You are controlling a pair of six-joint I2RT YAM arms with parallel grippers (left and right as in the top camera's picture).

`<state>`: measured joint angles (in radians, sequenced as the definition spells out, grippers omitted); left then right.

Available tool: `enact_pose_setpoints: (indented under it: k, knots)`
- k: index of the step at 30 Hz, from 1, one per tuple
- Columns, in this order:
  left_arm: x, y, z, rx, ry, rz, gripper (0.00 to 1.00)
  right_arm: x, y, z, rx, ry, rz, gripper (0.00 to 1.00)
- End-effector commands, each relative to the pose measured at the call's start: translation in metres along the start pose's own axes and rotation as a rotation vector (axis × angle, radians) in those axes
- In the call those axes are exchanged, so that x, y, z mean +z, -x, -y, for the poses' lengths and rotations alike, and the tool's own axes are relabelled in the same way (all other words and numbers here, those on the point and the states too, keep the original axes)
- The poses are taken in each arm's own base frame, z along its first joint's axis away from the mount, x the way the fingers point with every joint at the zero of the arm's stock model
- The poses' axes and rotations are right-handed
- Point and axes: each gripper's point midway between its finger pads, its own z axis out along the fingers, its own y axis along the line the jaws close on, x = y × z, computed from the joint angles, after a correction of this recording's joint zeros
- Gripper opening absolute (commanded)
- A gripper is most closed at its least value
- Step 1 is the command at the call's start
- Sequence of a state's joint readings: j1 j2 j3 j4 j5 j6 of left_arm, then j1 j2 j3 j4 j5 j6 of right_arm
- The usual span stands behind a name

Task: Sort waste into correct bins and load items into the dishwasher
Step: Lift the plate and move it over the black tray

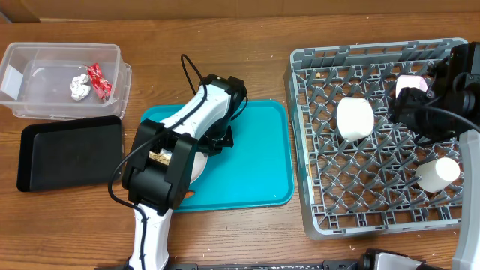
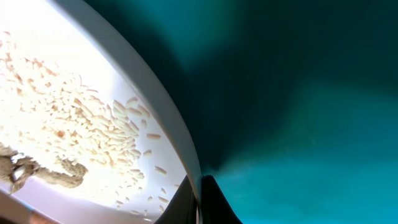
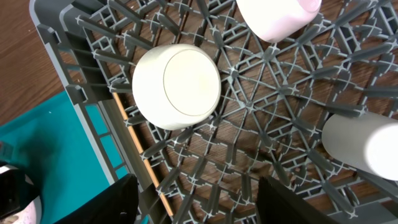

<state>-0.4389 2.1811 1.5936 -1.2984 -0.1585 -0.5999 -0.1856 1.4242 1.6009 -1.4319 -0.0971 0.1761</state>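
**Left side.** Only the tips of the left gripper (image 2: 199, 200) show, at the bottom edge of the wrist view, and the rest is cut off. The fingers (image 2: 220, 209) are pressed together on the rim of the plate (image 2: 161, 115), one dark tip on either side of the white edge. From overhead I cannot see this grip, because the arm covers it and most of the plate.

The plate runs out of frame to the left. Rice (image 2: 74, 118) is scattered across its face and is glared out in places. Brown scraps (image 2: 37, 174) sit well in from the pinched rim and are too blurred to identify. The plate lies on the teal tray (image 2: 311, 155).

**Right side.** The right gripper (image 3: 199, 190) hangs over the rack (image 3: 249, 81). Its fingers (image 3: 118, 202) are spread wide with only lattice between them, and their bases are cut off below.

- A bowl (image 3: 177, 86) stands upside down ahead of the fingers, nearer the left-hand one and apart from both.
- A second bowl (image 3: 277, 15) is clipped by the top edge.
- The cup (image 3: 364, 149) is clipped by the right edge.
- A chopstick (image 3: 142, 158) lies along the rack wall beside the first bowl. I cannot tell whether it is one stick or the pair.

**Farther out, overhead view.** The tub (image 1: 45, 56) holds the wrapper (image 1: 97, 79) and the wad (image 1: 80, 86), which are touching. The black tray (image 1: 71, 154) lies just beside the tub, to the left of the teal tray. All of these rest on the table (image 1: 247, 45).
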Motion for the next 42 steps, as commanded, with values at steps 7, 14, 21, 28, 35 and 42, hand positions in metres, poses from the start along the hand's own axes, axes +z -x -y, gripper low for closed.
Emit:
enact_pose_setpoints:
  k: [7, 14, 21, 28, 35, 42]
  knots:
    - [-0.025, 0.013, -0.008, 0.009, 0.046, 0.044, 0.04, -0.007, 0.004, -0.001, 0.001, 0.007, 0.027, 0.63]
    - [-0.045, 0.014, -0.012, 0.007, 0.044, 0.046, 0.04, -0.007, 0.004, -0.001, 0.001, 0.008, 0.028, 0.63]
    - [-0.066, 0.016, -0.017, 0.001, 0.028, 0.066, 0.04, -0.007, 0.004, -0.001, 0.000, 0.007, 0.028, 0.63]
    - [-0.097, 0.021, -0.048, -0.065, -0.038, 0.130, 0.04, -0.007, 0.005, 0.000, -0.002, 0.001, 0.030, 0.63]
    - [-0.129, 0.026, -0.105, -0.164, -0.138, 0.198, 0.04, -0.007, 0.005, 0.000, -0.002, 0.001, 0.030, 0.63]
    - [-0.130, 0.035, -0.155, -0.183, -0.238, 0.208, 0.04, -0.007, 0.005, 0.000, -0.002, 0.001, 0.030, 0.63]
